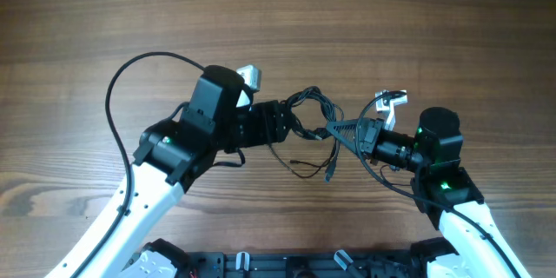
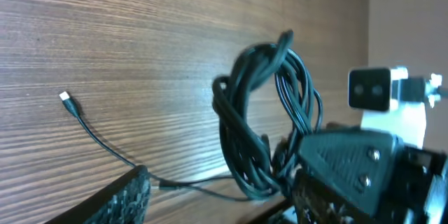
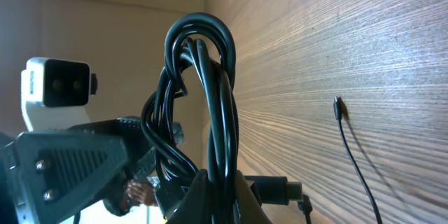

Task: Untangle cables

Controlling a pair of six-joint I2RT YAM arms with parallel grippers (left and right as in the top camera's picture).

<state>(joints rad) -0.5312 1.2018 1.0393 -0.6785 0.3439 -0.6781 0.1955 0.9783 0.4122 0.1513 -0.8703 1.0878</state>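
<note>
the right claw (image 1: 352,136) is clamped tight on the cables (image 1: 311,115), and in its wrist view the knot stands up out of its fingers. the left claw (image 1: 288,127) looks to have its jaws apart. both fingers show, well apart, with the knot in front of them and not pinched as far as i can see. the knot hangs between the two claws over the middle of the table (image 1: 87,17). a loose strand (image 1: 304,167) trails nearer, and a plug (image 2: 65,97) lies flat on the wood.

what worries me: if the left claw bites the whole bundle instead of one loop, pulling apart will only cinch the knot tighter. the claws sit very near each other, so a careless close could knock their fingers together. a hard tug could also drag the cables out of the right claw.
</note>
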